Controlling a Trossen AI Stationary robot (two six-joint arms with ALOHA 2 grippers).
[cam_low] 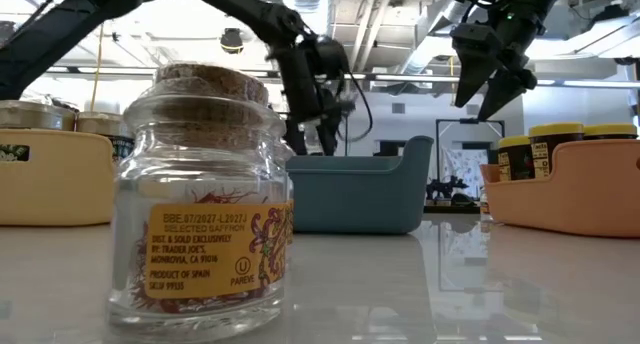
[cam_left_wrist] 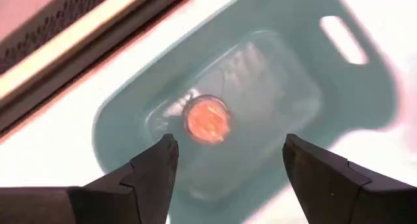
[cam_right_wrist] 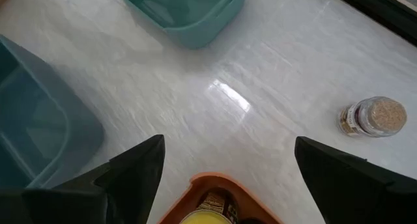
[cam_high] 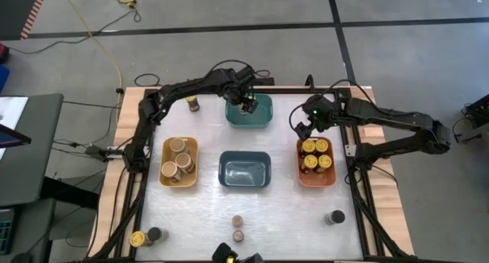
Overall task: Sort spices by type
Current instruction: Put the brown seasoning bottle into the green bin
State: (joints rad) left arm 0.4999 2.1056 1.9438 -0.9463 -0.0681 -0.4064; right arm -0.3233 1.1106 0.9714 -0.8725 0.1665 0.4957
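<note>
Sorting partway done. I am holding the left gripper (cam_high: 247, 105) over the teal bin (cam_high: 263, 118), fingers apart, gripping nothing; a small brown-topped jar (cam_left_wrist: 208, 119) is lying inside on the smooth plastic floor. The right gripper (cam_high: 302, 129) is hovering beside the orange bin (cam_high: 300, 171), fingers wide apart and empty. Four yellow-lidded jars (cam_high: 316, 154) are sitting in orange, three wide tan-topped jars (cam_high: 179, 159) in the yellow bin (cam_high: 165, 171); the dark-blue bin (cam_high: 244, 183) is holding none. Loose jars are waiting: near edge (cam_high: 238, 228), both near corners (cam_high: 334, 217), and far left (cam_high: 192, 103). The nearest is clear glass, corked, cylindrical (cam_low: 205, 199).
</note>
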